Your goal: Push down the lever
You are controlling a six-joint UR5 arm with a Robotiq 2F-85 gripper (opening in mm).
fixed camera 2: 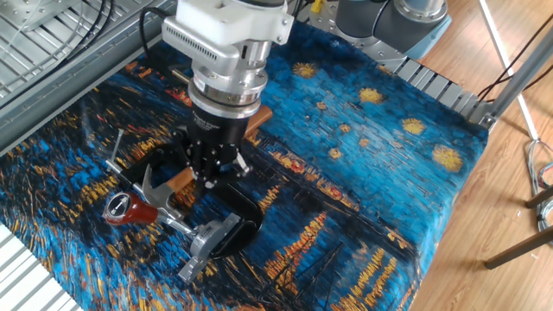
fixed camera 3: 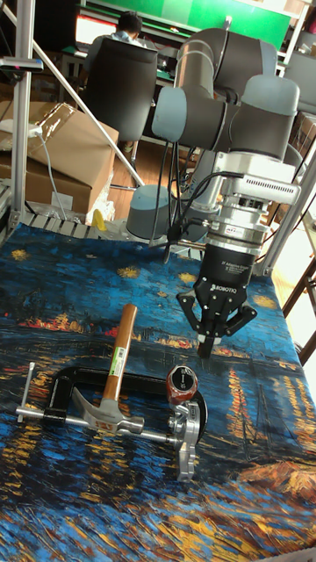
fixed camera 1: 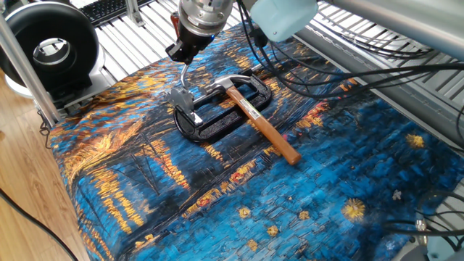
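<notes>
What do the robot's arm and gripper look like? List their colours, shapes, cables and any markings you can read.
The arm is built of thick grey tubular segments with pale blue-grey rounded joint caps. Its wrist is a stack of silver and white ribbed rings. Below sits the black gripper, a cylindrical body with white ROBOTIQ lettering that narrows to two dark fingers. A black cable loops down beside the wrist.

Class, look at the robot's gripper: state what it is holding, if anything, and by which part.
Nothing. The gripper hangs shut above the cloth, clear of the lever and the hammer.
</notes>
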